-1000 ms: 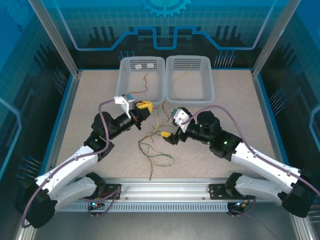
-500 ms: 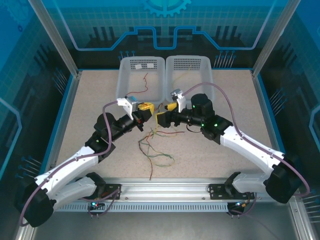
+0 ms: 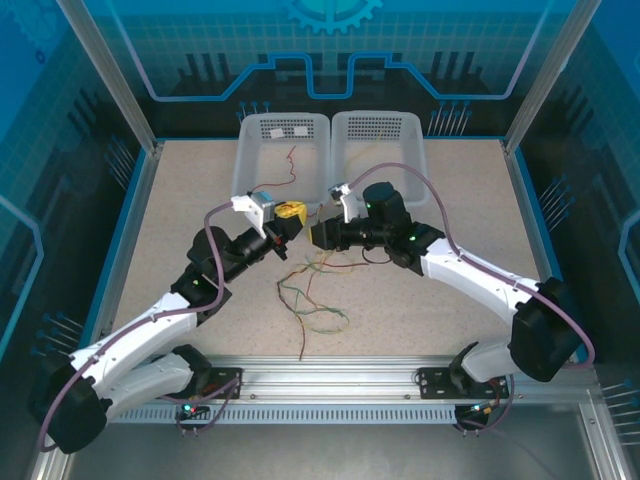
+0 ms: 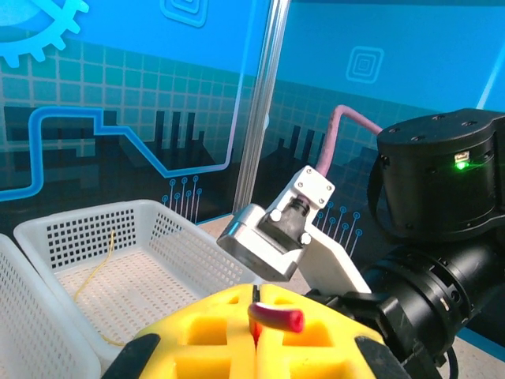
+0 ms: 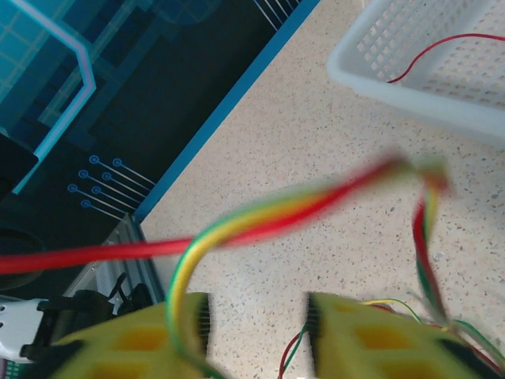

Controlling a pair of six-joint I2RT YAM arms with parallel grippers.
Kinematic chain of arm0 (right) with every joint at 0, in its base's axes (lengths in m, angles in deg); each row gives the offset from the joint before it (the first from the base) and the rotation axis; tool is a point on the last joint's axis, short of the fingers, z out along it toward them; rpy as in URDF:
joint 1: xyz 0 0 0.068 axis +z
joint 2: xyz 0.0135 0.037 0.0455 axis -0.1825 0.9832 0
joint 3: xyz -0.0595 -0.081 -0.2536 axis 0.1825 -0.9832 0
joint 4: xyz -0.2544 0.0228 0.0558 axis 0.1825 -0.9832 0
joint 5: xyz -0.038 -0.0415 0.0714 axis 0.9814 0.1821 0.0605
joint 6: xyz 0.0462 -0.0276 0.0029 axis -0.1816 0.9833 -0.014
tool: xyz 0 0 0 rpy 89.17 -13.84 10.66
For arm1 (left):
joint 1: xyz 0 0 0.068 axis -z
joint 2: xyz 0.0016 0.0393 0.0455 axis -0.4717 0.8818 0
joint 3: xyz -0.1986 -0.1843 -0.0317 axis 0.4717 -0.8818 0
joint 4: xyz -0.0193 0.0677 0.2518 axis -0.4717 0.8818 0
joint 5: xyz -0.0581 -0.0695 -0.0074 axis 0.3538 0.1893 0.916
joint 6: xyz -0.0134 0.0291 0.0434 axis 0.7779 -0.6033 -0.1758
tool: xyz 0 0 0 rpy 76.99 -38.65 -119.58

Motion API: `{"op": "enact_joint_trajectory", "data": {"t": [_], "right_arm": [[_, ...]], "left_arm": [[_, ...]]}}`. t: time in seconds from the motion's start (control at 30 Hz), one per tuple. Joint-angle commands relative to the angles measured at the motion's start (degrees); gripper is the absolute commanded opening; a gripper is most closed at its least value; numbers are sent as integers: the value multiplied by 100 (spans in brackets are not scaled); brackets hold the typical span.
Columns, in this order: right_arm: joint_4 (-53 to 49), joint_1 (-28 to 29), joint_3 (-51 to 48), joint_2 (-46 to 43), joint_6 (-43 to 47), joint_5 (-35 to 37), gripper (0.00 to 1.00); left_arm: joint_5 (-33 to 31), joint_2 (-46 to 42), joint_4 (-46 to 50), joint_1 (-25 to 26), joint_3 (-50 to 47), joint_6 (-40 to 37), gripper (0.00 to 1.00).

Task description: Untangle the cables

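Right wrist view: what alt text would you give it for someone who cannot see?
A red cable and a yellow-green cable, both blurred, arch across the picture over a speckled table, above the right end effector, whose two yellow fingers stand apart at the bottom edge. A white basket holding a thin red wire sits at the upper right.

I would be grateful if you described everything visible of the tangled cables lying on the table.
The cables are thin, wavy, plastic-looking wires in red, green and yellow, loosely tangled on the speckled table. Loops trail toward the near edge; upper strands lift off the surface. The left gripper pinches a red end between yellow pads; red and yellow-green strands cross just ahead of the right gripper, whose jaws stand apart.
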Motion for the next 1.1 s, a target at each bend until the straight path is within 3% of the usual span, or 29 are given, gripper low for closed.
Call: {"op": "enact_joint_trajectory", "data": {"t": [0.0,0.03,0.23,0.33,1.07], "right_arm": [[0,-76,175,68,20,-199,5],[1,-86,171,65,39,-216,0],[-512,-110,312,-263,547,214,0],[-843,-297,374,-425,718,411,0],[-1856,-2831,-94,-1862,389,869,0]], "left_arm": [[-271,-110,-272,41,-52,-139,0],[-406,-141,-300,43,-106,-142,0],[-1908,-433,-547,33,-594,-224,0],[-2320,-602,-606,-10,-782,-360,0],[-2473,-1323,-177,-966,-1224,144,0]]}}
